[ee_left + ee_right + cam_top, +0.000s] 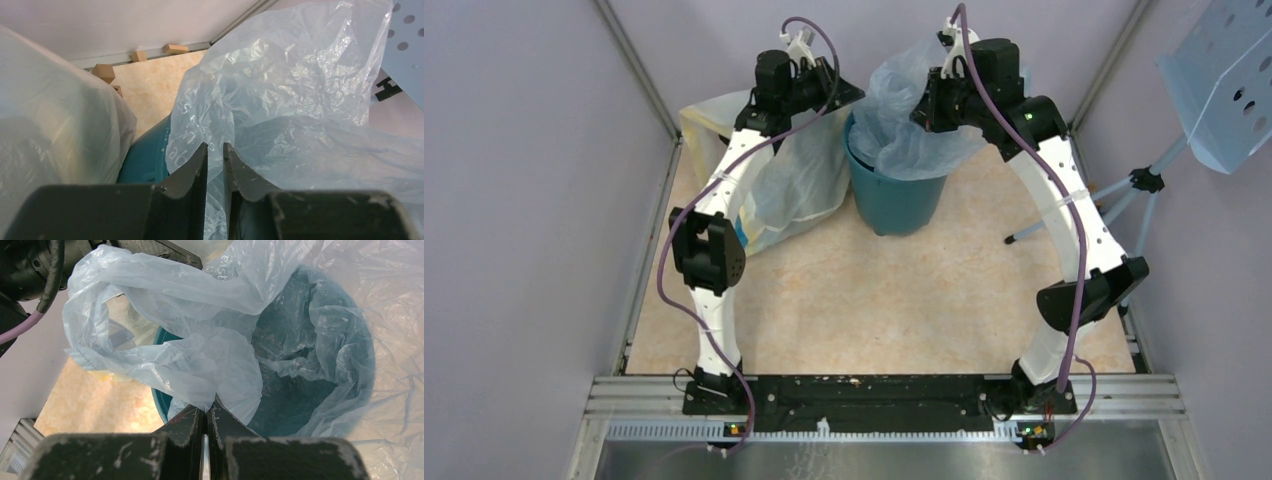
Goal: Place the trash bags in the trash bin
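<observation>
The dark teal trash bin (894,200) stands at the back middle of the floor. The pale-blue trash bag (904,120) sits in its mouth, lining part of the inside and billowing up above the rim. My left gripper (852,97) is at the bin's left rim. In the left wrist view (214,146) its jaws stand a narrow gap apart, with bag film (280,90) in the gap, beside the bin wall (145,160). My right gripper (924,110) is over the bin. In the right wrist view (210,402) it is shut on a pinch of bag film (200,355) above the bin's near rim (162,405).
A large yellowish translucent bag (794,180) leans against the bin's left side, under my left arm, and fills the left of the left wrist view (50,110). Wooden blocks (175,48) lie along the back wall. A blue perforated panel on a tripod (1224,80) stands at right.
</observation>
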You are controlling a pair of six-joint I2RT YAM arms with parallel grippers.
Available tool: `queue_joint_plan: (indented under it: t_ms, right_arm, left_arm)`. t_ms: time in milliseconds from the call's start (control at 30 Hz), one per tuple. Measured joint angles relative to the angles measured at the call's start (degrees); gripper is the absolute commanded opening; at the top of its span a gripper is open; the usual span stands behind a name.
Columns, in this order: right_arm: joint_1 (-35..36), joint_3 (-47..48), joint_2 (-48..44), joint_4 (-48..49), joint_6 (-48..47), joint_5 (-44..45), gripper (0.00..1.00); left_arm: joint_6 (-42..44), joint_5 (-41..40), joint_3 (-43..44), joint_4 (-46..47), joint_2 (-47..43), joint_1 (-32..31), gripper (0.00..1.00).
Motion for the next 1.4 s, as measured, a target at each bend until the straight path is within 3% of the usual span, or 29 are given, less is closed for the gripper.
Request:
queue_joint_plan:
  t_ms: [133,433,967,1033,1200,1400]
  right_arm:
    - [0.00,0.00,0.00,-0.02,0.09,-0.28,0.00]
    - [0.00,0.00,0.00,-0.07,0.94,-1.22,0.00]
    - [2.51,2.82,1.60,-5.33,-0.50,-2.05,0.00]
    - [3.48,3.52,2.05,-5.90,-0.98,-2.95,0.00]
    - [5.03,3.63,3.02,-6.05,-1.05,-5.09,0.00]
    - [5.03,3.87,4.24,-6.01,-0.98,-5.60,0.00]
  left_arm:
    - [-0.46,1.40,-0.50,1.31,0.00,0.00,0.27]
    - [-0.04,2.38,-2.08,0.74,0.00,-0.13,0.28]
    - [7.08,-3.74,-0.96,-10.16,-0.59,-7.65,0.35]
    - [7.74,-4.48,-1.16,-12.07,-1.18,-8.00,0.39]
    - [7.43,-7.50,-7.98,-14.93,-8.13,-7.28,0.50]
    - [3.93,-10.88,-19.47,-14.10,-23.93,-4.00,0.66]
